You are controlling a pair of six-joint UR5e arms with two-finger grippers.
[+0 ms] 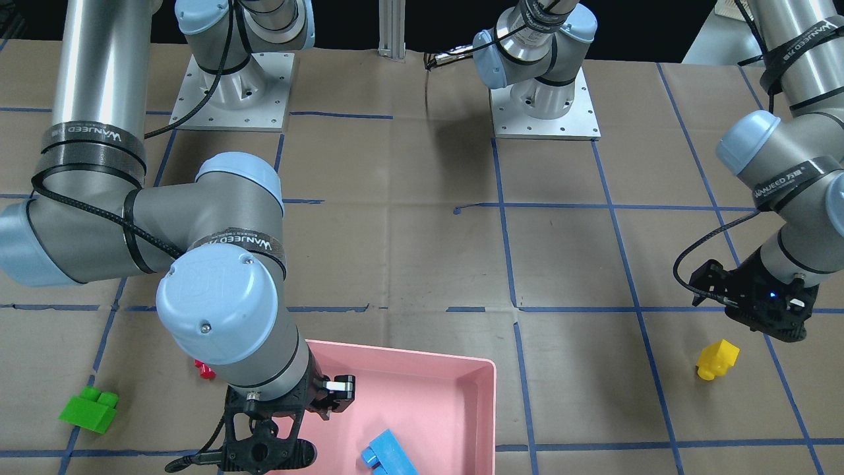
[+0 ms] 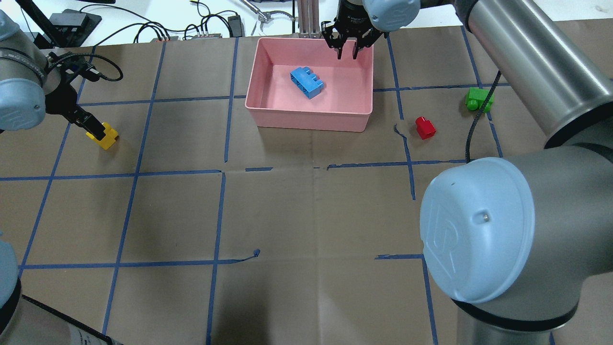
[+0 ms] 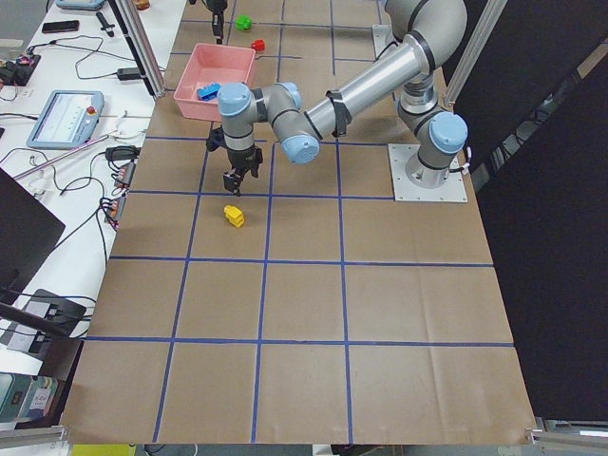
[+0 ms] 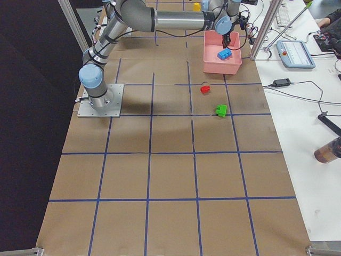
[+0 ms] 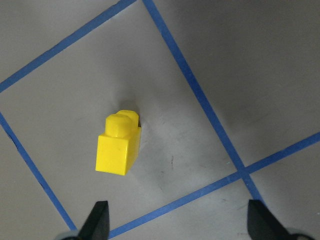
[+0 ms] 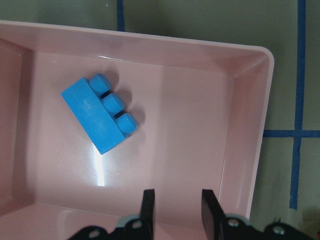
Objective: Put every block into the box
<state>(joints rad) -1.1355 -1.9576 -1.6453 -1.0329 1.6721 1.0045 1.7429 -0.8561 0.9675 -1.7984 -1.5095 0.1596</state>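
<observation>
The counter (image 2: 287, 215) is covered with brown paper and divided into large squares by blue tape; beyond its far edge a white bench carries cables and a tablet (image 3: 66, 114). The pink box (image 2: 311, 122) stands near that far edge, about in the middle of its length, and the blue block (image 2: 307, 82) lies inside on the floor of the box, turned at an angle to the walls. The red block (image 2: 425, 127) and the green block (image 2: 478, 99) lie on the paper on the robot's right of the box, apart from each other. The yellow block (image 2: 106, 136) lies well apart on the robot's left. The widest stretches of bare paper are toward the two ends of the counter. The left gripper (image 5: 179, 222) hangs just beside the yellow block, its jaws wide apart and holding nothing. The right gripper (image 6: 178, 210) hangs over the far right corner of the box, its jaws a little apart and holding nothing.
</observation>
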